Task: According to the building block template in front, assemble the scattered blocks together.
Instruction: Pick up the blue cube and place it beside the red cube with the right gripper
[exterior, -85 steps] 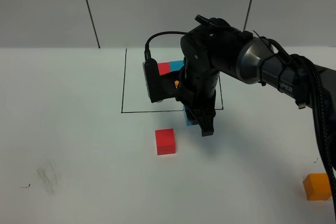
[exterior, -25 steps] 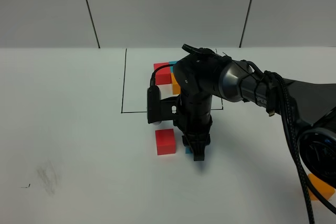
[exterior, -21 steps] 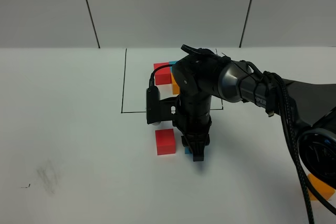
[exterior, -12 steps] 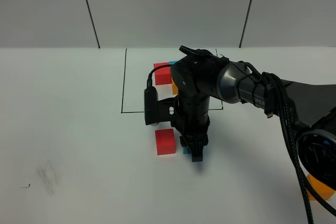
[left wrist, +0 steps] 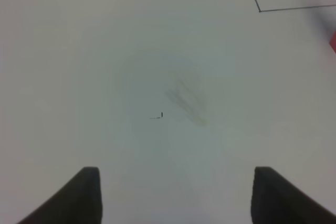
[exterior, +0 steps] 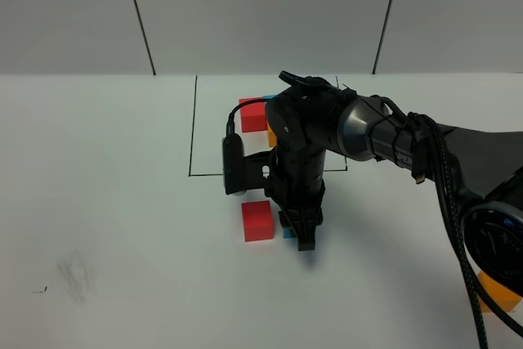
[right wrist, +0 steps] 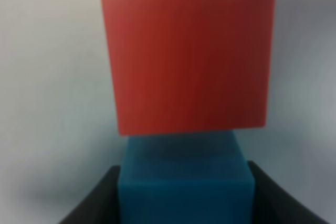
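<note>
White table, blue cube in right gripper, beside red cube.

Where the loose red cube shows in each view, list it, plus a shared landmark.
Exterior high: loose red cube just outside the black outline's near edge.
Left wrist: only a red sliver at the frame edge, likely it.
Right wrist: fills the upper middle of the frame, beside the light blue cube.
Landmark: the light blue cube beside it; the outline corner in the left wrist view.

Matte light blue cube gripped between the right claw's fingers, red cube just beyond its tips, orange cube well apart, black-framed L-shaped template behind the claw.
</note>
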